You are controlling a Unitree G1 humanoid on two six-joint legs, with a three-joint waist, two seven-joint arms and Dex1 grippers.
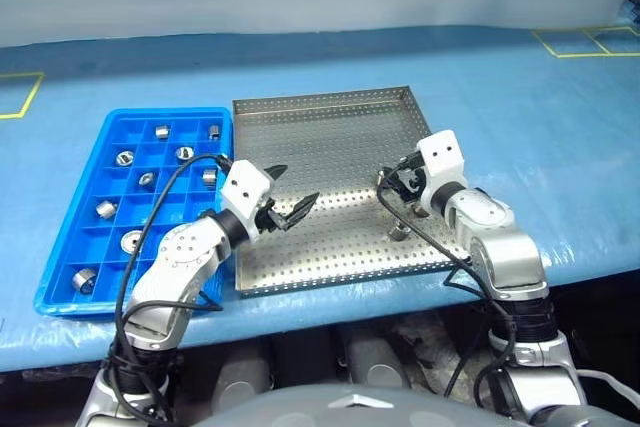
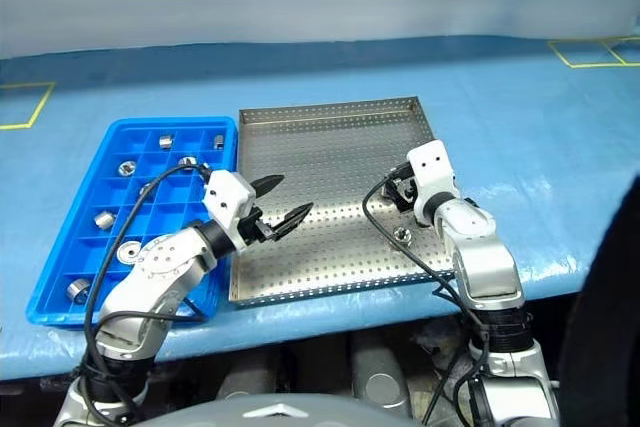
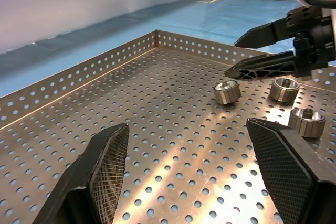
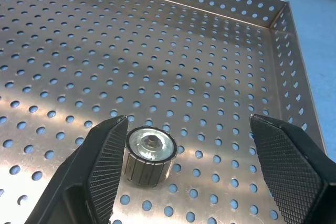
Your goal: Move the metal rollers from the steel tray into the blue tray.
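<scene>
Step in hand: pick-up approach in steel tray [image 1: 330, 147].
Right end effector [image 4: 181, 166] spread, empty, low over tray; one roller [image 4: 149, 155] just beside its one finger, between jaws.
Left end effector [image 1: 288, 195] spread, empty, over tray's left part.
Three rollers left in tray; several already in blue tray [image 1: 70, 247].
Next move, as judged: centre right jaws on roller, close, lift, carry to free compartment.

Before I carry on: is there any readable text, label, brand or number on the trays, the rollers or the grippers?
None: no readable text.
Blue tray: no label.
Steel tray: only perforations.
Metal rollers: no markings legible.
Left gripper and right gripper: no print to read.
</scene>
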